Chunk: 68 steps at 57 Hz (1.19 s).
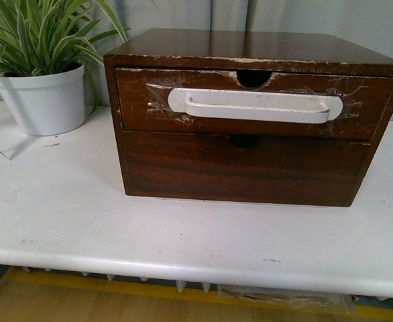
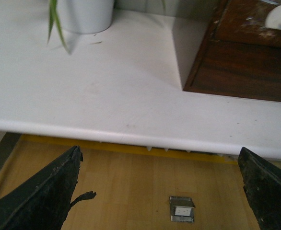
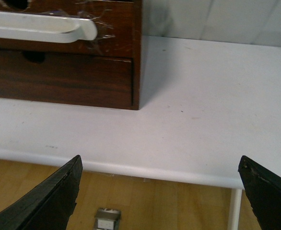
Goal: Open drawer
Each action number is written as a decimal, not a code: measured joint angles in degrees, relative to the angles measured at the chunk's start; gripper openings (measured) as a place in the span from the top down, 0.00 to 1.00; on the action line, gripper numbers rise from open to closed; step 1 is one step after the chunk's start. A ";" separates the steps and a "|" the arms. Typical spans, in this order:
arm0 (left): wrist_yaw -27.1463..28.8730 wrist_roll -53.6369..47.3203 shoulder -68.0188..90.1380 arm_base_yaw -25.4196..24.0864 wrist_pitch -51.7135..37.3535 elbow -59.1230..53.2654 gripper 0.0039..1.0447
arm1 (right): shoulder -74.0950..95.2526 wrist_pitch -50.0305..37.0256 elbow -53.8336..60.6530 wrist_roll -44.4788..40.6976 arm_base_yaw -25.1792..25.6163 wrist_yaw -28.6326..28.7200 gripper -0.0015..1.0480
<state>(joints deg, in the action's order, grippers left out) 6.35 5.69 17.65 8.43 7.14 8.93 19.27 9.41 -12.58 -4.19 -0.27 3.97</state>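
The drawer (image 1: 143,107) is the upper, shallow dark-brown front of a wooden chest, shut flush, with a half-round notch in its top edge. A long white handle (image 1: 257,106) is taped across it. Neither arm shows in the front view. My left gripper (image 2: 160,191) hangs open over the floor, short of the table's front edge; a corner of the drawer (image 2: 241,24) shows far off. My right gripper (image 3: 159,194) is open too, also before the table edge, with the handle's end (image 3: 40,28) and drawer (image 3: 116,26) well beyond it.
A taller plain drawer front (image 1: 243,168) sits below the handled one. A white pot with a striped green plant (image 1: 45,97) stands at the table's left. The white table (image 1: 62,215) has a rounded front edge. A metal floor socket (image 2: 181,209) lies below.
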 joint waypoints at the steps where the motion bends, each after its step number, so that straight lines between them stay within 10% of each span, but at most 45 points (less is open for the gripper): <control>1: -1.27 -1.16 1.60 0.35 -0.90 0.72 0.06 | 1.49 0.22 -1.09 -1.22 0.31 1.44 0.09; 27: -24.41 -40.02 42.53 6.51 1.22 27.98 0.06 | 35.19 10.08 -27.47 -29.18 -2.27 10.38 0.09; 68: -25.77 -57.75 72.81 17.42 12.57 61.00 0.06 | 54.88 20.50 -45.27 -41.86 -8.50 12.44 0.09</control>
<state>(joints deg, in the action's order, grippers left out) -19.42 -52.05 90.45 25.85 19.70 69.93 74.15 29.91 -57.84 -46.04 -8.78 16.40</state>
